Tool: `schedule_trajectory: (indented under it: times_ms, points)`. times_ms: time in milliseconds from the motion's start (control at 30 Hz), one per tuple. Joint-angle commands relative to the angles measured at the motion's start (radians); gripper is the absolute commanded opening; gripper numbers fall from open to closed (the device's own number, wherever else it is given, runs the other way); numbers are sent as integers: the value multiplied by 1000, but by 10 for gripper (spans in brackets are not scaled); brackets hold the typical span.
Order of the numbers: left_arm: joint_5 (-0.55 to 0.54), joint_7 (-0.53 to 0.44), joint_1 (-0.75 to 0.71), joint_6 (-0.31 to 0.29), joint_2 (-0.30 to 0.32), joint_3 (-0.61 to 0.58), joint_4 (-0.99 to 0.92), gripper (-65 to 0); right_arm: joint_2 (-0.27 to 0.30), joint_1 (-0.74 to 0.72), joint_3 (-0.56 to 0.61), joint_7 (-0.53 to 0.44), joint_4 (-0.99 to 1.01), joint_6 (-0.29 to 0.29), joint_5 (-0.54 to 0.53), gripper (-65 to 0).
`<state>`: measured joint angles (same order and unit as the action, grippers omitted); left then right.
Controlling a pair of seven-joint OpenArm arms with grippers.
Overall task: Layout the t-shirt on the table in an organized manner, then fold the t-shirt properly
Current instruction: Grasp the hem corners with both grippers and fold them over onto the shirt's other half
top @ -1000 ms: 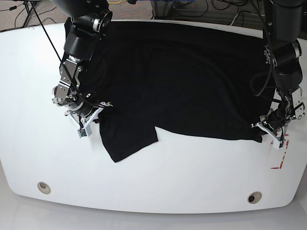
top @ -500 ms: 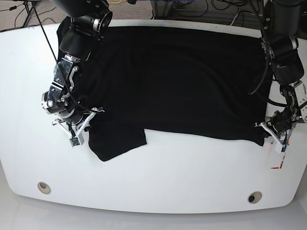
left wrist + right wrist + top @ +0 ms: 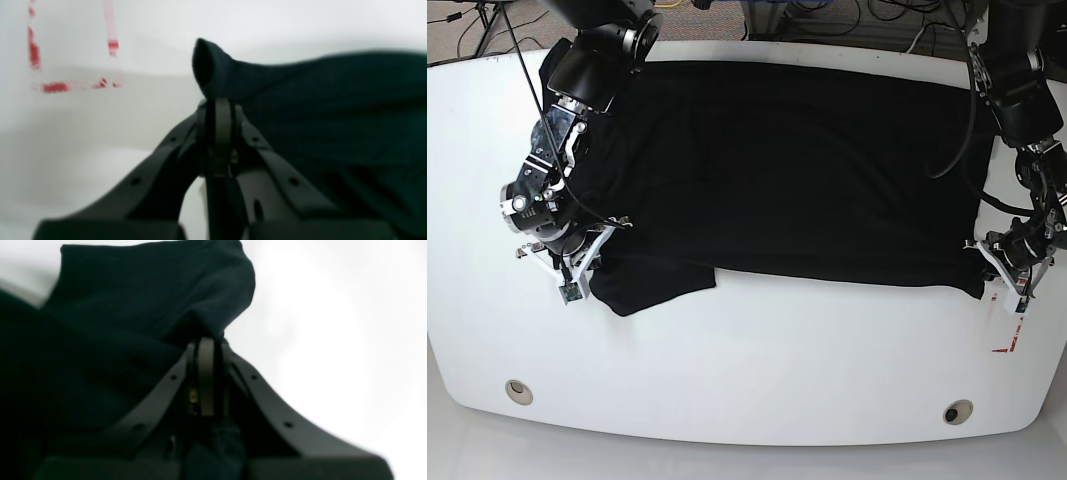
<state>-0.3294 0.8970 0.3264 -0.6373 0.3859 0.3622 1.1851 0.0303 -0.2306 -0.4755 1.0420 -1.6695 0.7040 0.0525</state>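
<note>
Both grippers, left and right, have their fingers clenched on opposite corners of the t-shirt, spread nearly flat across the table; layout looks almost finished, folding not yet begun.

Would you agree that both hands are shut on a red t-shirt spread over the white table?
Not quite: the t-shirt is black, as the base view shows. The left hand and right hand are indeed shut on it over the white table.
</note>
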Motion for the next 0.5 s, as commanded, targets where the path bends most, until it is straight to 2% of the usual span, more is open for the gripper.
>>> schedule_trajectory:
  times_ms: [0,133,300,467]
  points:
    - [-10,17,-14,4,22,21,80,-649,12,-3,1,8,-70,-6,4,-650]
    - [-23,69,-75,4,22,71,186,-647,12,37,1,64,-174,-6,4,-650]
    - [-23,126,-118,4,22,79,270,-647,12,87,1,131,-257,-6,2,-650]
    - [-23,138,-174,4,22,79,316,-647,12,150,1,156,-304,-6,2,-650]
